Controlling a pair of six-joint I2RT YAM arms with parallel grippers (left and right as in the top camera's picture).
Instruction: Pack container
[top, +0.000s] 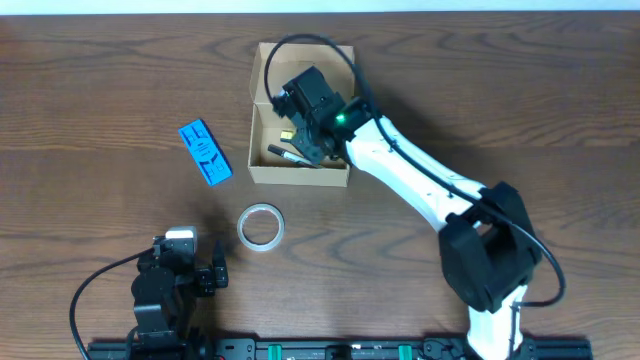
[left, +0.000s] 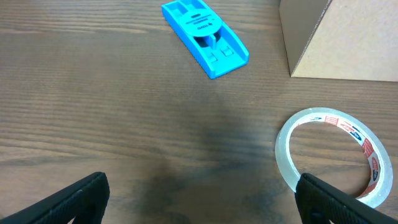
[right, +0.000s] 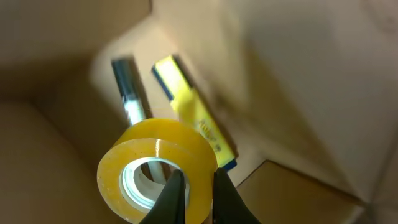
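Observation:
The tan cardboard container (top: 262, 150) stands open at the table's middle back. My right gripper (top: 305, 135) is inside it, shut on a yellow tape roll (right: 158, 152), one finger through the roll's hole and one outside its wall. In the box lie a yellow marker (right: 198, 121) and a dark silver pen (right: 127, 90). My left gripper (left: 199, 205) is open and empty, low over the table at the front left. A clear tape roll (top: 261, 226) lies on the table in front of the box, by the left gripper's right finger in the left wrist view (left: 333, 155).
A blue plastic piece (top: 205, 152) lies left of the box; it also shows in the left wrist view (left: 205, 37). The box's corner (left: 323, 37) shows at the top right of the left wrist view. The right arm (top: 430, 190) reaches diagonally across the table.

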